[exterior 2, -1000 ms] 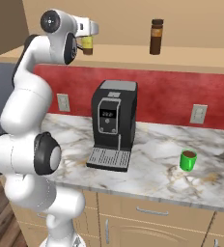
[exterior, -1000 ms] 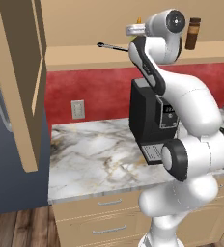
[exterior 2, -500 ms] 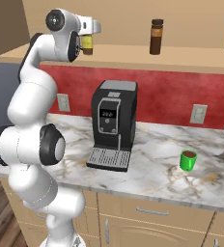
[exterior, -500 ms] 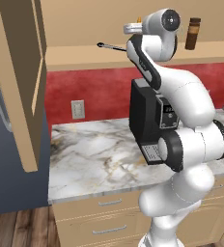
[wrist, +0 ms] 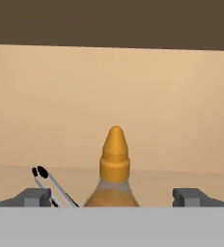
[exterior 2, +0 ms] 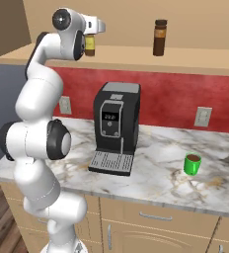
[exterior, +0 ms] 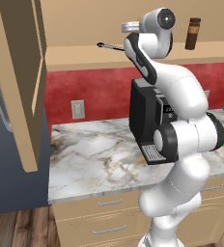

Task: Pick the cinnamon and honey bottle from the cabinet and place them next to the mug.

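The honey bottle [wrist: 115, 166], amber with an orange nozzle, stands on the cabinet shelf [wrist: 181, 176] between my open gripper's [wrist: 113, 198] two fingertips [wrist: 34, 197], touching neither. In the right base view my hand is up at the shelf, in front of the honey bottle [exterior 2: 90, 45]. The cinnamon [exterior 2: 159, 37], a dark brown jar, stands further right on the shelf, and shows again as the cinnamon [exterior: 193, 34] in the left base view. The green mug [exterior 2: 192, 164] sits on the marble counter [exterior 2: 156, 173], right of the coffee machine.
A black coffee machine [exterior 2: 117, 128] stands on the counter under the shelf. A thin black-tipped utensil [wrist: 51, 185] lies on the shelf left of the bottle. The cabinet's open door [exterior: 22, 82] hangs at the far left. Drawers run below the counter.
The arm's lower links have swung a little while the hand stays at the shelf by the honey bottle. The gripper stays open.
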Available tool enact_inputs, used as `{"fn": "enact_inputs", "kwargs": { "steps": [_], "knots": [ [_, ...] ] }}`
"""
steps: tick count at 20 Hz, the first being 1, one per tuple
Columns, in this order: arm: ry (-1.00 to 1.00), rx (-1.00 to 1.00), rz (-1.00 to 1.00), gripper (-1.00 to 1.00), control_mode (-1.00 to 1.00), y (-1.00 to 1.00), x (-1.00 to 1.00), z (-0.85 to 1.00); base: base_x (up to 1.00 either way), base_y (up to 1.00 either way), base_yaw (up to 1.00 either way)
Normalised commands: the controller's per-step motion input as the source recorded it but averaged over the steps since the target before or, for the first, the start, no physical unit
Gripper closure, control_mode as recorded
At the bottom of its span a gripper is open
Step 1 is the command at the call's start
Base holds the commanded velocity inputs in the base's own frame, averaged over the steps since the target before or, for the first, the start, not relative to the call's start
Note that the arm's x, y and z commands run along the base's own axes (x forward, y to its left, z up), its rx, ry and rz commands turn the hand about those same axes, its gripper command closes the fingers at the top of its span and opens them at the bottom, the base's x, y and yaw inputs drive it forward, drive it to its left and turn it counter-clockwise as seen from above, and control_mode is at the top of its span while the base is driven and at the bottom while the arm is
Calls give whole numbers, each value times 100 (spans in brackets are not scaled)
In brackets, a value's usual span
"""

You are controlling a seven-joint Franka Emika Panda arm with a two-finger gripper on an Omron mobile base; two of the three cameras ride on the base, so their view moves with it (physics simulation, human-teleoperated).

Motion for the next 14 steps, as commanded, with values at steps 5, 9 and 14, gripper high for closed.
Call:
{"fn": "enact_inputs", "kwargs": {
  "steps": [5,9,14],
  "knots": [
    [0,0,0,-100,-100,0,19,0,0,0,0],
    [0,0,0,-100,-100,0,5,0,0,0,0],
    [0,0,0,-100,-100,0,2,0,0,0,0]
  ]
}}
